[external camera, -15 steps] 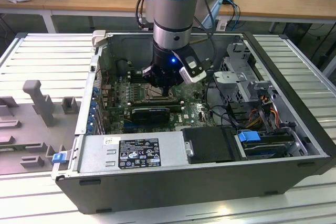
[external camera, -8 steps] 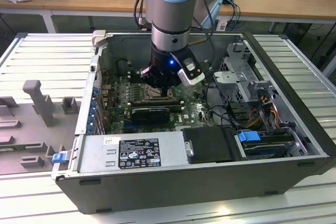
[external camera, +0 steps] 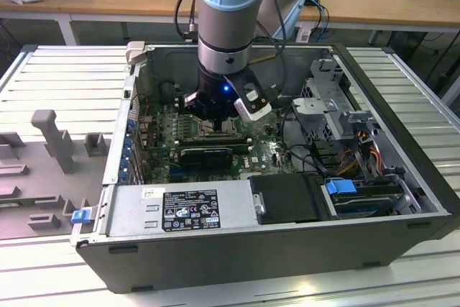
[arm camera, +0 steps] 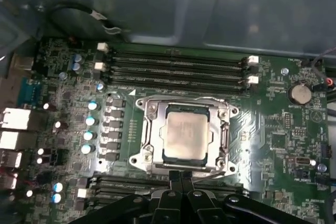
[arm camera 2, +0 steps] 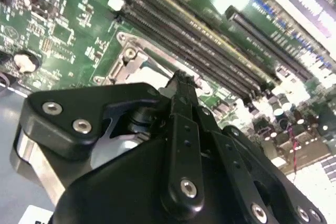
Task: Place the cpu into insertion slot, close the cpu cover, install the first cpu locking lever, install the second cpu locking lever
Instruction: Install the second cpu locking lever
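Under the first wrist view's pincer (arm camera: 182, 178) — cpu (arm camera: 185, 136) seated, cpu cover (arm camera: 152, 140) closed.

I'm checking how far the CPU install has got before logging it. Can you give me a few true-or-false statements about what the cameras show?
1. The cpu sits in the insertion slot. True.
2. The cpu cover stands raised off the chip. False: in the first wrist view it lies flat around the chip, whose face shows through its window.
3. The gripper is down inside the computer case, beside the socket. True.
4. The long memory slots are filled with cards. False: all but one are empty.
5. The gripper carries the cpu. False: the chip lies in the socket.
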Controlling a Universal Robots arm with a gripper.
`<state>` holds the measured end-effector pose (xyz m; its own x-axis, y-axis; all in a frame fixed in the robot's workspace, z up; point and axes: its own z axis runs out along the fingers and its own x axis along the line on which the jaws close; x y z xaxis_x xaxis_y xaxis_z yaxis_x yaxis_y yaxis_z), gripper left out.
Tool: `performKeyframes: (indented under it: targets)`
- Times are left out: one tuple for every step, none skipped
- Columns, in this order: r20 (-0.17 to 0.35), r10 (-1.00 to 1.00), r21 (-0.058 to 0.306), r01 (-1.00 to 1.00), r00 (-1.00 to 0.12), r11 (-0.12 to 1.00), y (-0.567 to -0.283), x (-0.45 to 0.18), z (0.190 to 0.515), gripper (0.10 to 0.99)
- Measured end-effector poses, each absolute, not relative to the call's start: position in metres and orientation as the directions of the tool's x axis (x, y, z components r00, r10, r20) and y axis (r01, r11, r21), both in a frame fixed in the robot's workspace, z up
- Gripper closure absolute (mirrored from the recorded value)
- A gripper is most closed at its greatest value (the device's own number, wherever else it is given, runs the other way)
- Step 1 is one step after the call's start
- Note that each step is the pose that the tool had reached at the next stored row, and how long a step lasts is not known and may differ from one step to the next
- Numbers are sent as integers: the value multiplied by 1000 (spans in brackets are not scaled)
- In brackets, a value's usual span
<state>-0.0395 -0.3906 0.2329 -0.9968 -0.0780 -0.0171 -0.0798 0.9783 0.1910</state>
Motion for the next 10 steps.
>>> performKeyframes:
  targets:
    - [-17, -78, 195, -80, -997, 978, -393, -41, 233, 980]
    - [-18, -78, 199, -80, -997, 977, -394, -42, 233, 980]
    - [-18, -79, 204, -81, -997, 976, -395, -44, 232, 980]
    - [-18, -79, 209, -81, -997, 975, -396, -46, 232, 980]
    - [-19, -79, 216, -81, -997, 973, -397, -49, 232, 980]
    - [-20, -80, 222, -82, -997, 971, -398, -50, 231, 980]
    - [-20, -81, 231, -83, -997, 969, -399, -53, 230, 980]
    - [-21, -82, 234, -84, -996, 968, -400, -53, 228, 980]
    - [-21, -82, 235, -85, -996, 968, -400, -54, 227, 980]
    - [-21, -82, 235, -85, -996, 968, -400, -54, 225, 980]
